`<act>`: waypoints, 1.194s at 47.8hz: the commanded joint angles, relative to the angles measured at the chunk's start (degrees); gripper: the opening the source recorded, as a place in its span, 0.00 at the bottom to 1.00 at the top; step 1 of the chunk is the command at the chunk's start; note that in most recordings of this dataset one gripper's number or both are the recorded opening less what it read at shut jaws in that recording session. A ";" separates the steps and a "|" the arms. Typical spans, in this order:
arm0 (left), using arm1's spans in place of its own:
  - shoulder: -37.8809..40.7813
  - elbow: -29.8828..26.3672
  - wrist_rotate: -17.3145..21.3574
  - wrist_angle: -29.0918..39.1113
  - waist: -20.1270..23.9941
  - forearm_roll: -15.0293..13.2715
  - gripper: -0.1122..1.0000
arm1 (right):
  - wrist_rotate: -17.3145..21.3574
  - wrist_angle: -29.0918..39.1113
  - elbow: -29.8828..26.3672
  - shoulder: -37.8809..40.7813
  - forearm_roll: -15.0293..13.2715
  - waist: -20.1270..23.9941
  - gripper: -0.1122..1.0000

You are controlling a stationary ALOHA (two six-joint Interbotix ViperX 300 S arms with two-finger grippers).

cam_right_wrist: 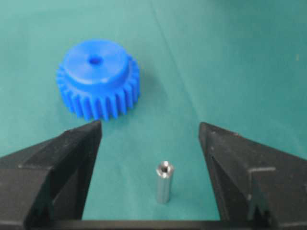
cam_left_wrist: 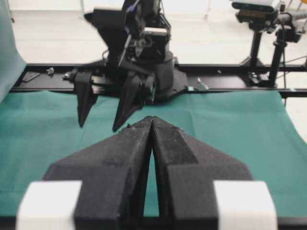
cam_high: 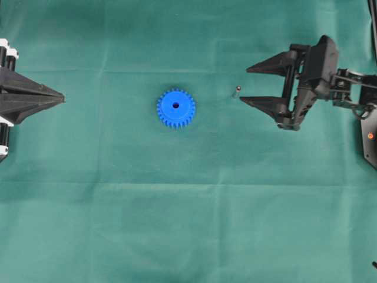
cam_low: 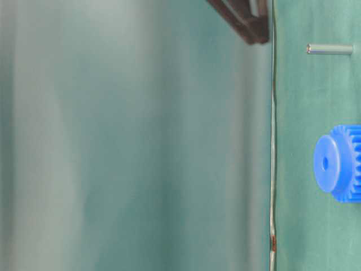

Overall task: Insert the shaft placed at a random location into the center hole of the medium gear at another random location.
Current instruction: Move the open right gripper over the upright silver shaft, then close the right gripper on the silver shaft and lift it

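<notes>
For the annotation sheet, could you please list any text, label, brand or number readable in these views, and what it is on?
None: no readable text in any view.
The medium gear and the shaft bear no markings.
The right gripper, the left gripper and the green cloth show no lettering.

The left gripper (cam_high: 59,97) sits at the left edge of the overhead view, its two black fingers (cam_left_wrist: 127,158) pressed together into one wedge that points toward the middle of the worktop. The right gripper (cam_high: 248,85) reaches in from the right, tilted downward, fingers (cam_high: 268,105) spread wide apart (nothing is clamped between them). From its own wrist camera, the two fingertips (cam_right_wrist: 88,139) stand far apart at either side.
</notes>
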 commanded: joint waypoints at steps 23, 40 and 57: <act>0.62 -1.23 0.00 -0.26 -0.09 0.18 0.10 | -0.62 -6.15 -4.57 13.36 1.14 -1.41 0.84; 0.62 -1.23 -0.09 0.26 -0.09 0.09 0.10 | -0.62 -7.21 -3.43 13.54 1.32 -1.41 0.80; 0.53 -1.23 -0.09 0.53 0.09 0.09 0.10 | -0.97 -7.38 -3.34 13.54 -0.44 -1.41 0.22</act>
